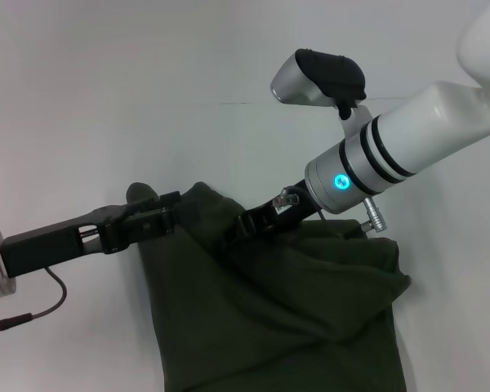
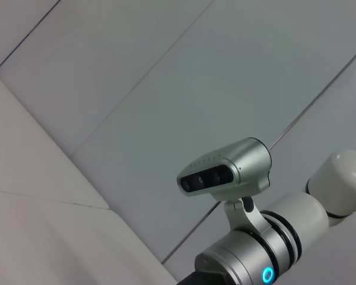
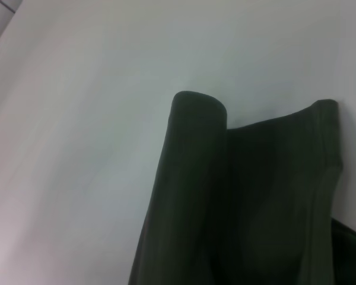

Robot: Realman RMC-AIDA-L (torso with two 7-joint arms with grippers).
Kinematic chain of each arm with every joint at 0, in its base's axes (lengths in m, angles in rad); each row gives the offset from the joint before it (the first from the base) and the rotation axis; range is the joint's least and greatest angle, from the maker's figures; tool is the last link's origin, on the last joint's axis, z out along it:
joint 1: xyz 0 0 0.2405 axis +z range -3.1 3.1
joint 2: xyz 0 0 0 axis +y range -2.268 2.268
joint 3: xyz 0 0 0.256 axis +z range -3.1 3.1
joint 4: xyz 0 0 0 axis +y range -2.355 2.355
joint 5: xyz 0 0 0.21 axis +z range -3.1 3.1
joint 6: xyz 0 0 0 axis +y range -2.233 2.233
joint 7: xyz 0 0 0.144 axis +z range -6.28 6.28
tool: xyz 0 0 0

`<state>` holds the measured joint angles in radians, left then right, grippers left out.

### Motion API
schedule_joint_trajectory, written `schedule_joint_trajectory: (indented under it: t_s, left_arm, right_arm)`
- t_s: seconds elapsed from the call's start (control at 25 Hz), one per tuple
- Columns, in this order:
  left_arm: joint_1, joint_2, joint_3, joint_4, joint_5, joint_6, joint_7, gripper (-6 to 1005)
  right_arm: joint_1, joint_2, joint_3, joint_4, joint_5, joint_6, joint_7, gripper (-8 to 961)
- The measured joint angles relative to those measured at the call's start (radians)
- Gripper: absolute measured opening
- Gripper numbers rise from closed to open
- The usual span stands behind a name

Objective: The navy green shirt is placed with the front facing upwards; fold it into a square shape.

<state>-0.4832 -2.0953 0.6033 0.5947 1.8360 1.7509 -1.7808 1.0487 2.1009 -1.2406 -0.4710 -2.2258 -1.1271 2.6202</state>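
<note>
The navy green shirt (image 1: pixel 286 310) is seen bunched up on the white table (image 1: pixel 106 98), sitting in the near-middle of the head view and running off the near edge. It reads as a dark olive green, pretty much plain all over; no print or label can be made out from here, so which face is up can't be told. The cloth is heaped in soft, deep folds rather than lying flat, with a rumpled ridge along its right side and a peak at the far-left corner where it's lifted.

That far-left corner is pinched by the left gripper (image 1: pixel 173 214), which comes in from the left, low over the table; its black fingers are pressed together on the fabric edge. The right gripper (image 1: pixel 247 225) reaches in from the far right and is buried in the top edge of the shirt just beside the left one, fingers clamped on a fold of cloth. So the far edge is held up at two close points, and the rest hangs and slumps toward the near side.

In the right wrist view the shirt (image 3: pixel 249 196) is shown as a draped sheet with a rolled-over, rounded edge and a hemmed strip along one side, against bare table (image 3: pixel 77 148). In the left wrist view only table (image 2: pixel 136 89), the panelled wall beyond it and part of the right arm with its wrist camera (image 2: pixel 225 172) are shown.
</note>
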Motion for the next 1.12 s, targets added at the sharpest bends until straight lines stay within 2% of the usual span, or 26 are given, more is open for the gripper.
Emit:
schedule_joint_trajectory:
  t_s: [0.04, 0.24, 0.84, 0.92, 1.12]
  left_arm:
    - [0.000, 0.000, 0.000, -0.001, 0.000, 0.000, 0.001, 910]
    - [0.001, 0.000, -0.001, -0.003, 0.000, 0.001, 0.002, 909]
    - [0.008, -0.003, 0.000, -0.003, -0.007, 0.004, 0.003, 908]
    - [0.009, -0.003, 0.000, -0.003, -0.007, 0.004, 0.003, 907]
    - [0.010, -0.006, -0.003, -0.003, -0.009, 0.001, 0.003, 907]
  right_arm:
    - [0.000, 0.000, 0.000, -0.001, 0.000, 0.001, 0.000, 577]
    - [0.000, 0.000, 0.000, -0.003, 0.013, 0.003, -0.009, 333]
    - [-0.018, -0.007, 0.005, -0.007, 0.056, -0.019, -0.063, 50]
    - [-0.038, -0.008, 0.014, -0.026, 0.063, -0.030, -0.070, 31]
    - [-0.143, -0.011, 0.025, -0.146, 0.130, -0.096, -0.089, 30]
